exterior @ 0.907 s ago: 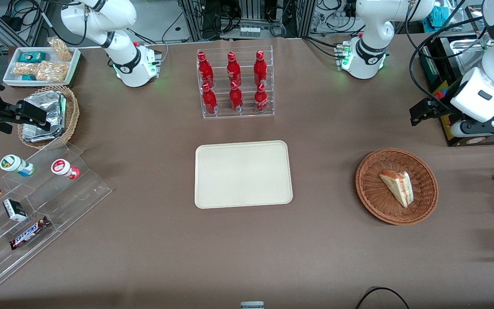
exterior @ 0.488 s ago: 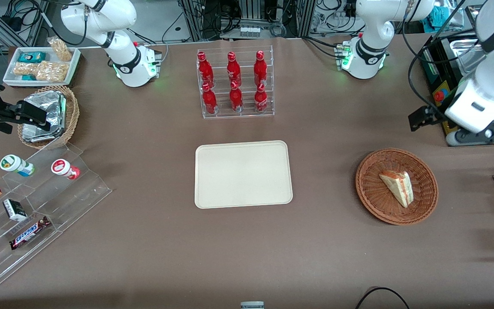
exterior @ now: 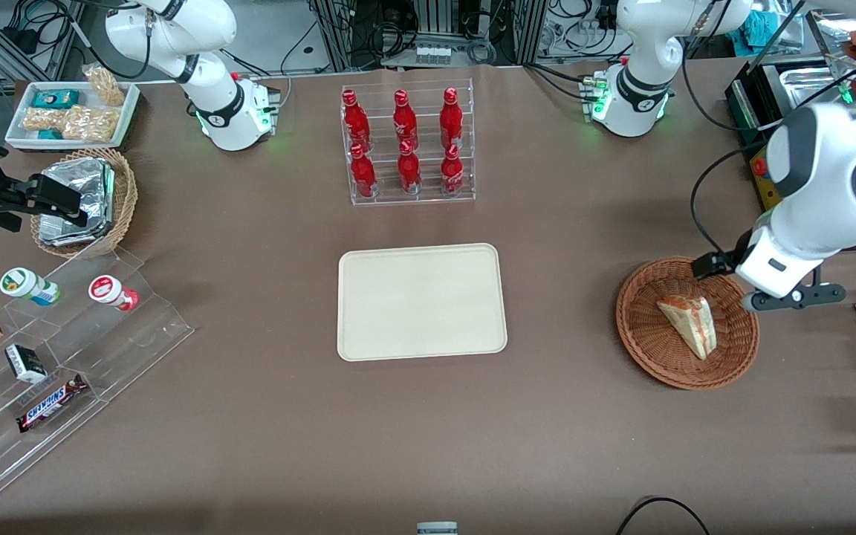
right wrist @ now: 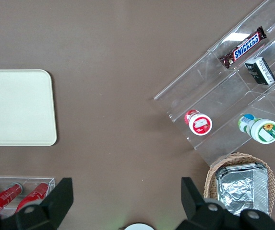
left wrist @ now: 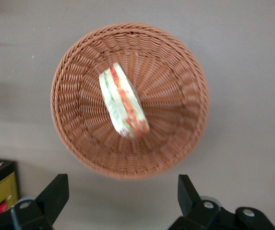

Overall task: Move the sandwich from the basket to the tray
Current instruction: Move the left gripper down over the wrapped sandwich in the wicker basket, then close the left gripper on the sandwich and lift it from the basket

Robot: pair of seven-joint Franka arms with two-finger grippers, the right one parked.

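My left hand (left wrist: 120, 203), fingers spread wide, hangs above the reddish-brown wicker basket (exterior: 643, 334), where the wrapped triangular sandwich (exterior: 689, 322) lies on its side. I see the cream tray (exterior: 421, 301) bare, well apart toward the parked arm.

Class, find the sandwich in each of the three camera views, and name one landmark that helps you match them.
Front view: the sandwich lies in the basket, toward the working arm's end of the table.
Left wrist view: the sandwich sits mid-basket, with the open gripper above the rim.
Right wrist view: not in it.
Shared landmark: the basket, in front and left wrist views.
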